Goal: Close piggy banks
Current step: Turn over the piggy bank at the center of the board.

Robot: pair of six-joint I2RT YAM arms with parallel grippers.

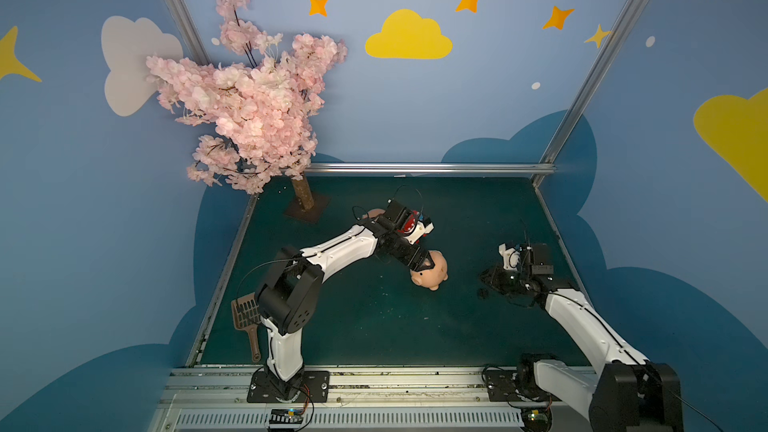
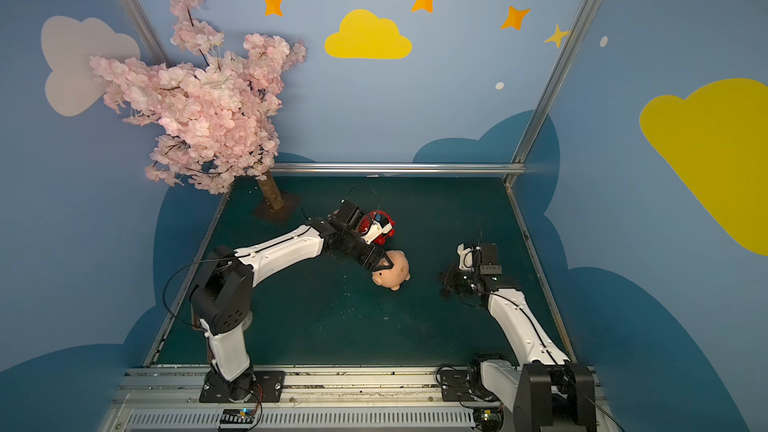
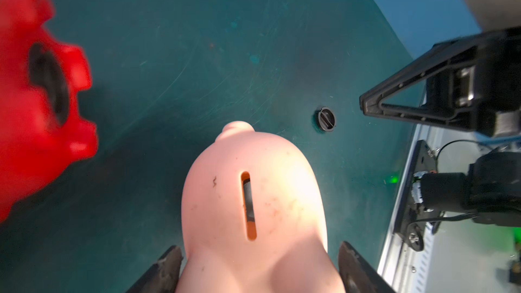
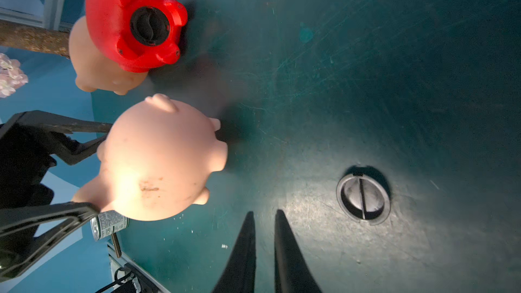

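A peach-pink piggy bank lies tipped mid-table with its coin slot towards my left gripper. My left gripper is shut on it, one finger against each side. A red piggy bank lies farther back with its belly showing, and a black plug sits in the belly hole. Another peach piggy bank lies behind it. A loose dark plug rests on the mat. My right gripper hovers beside it, nearly closed and empty.
A pink blossom tree on a square base stands at the back left corner. A brown scoop lies by the left arm's base. Aluminium rails edge the green mat, and blue walls stand on three sides.
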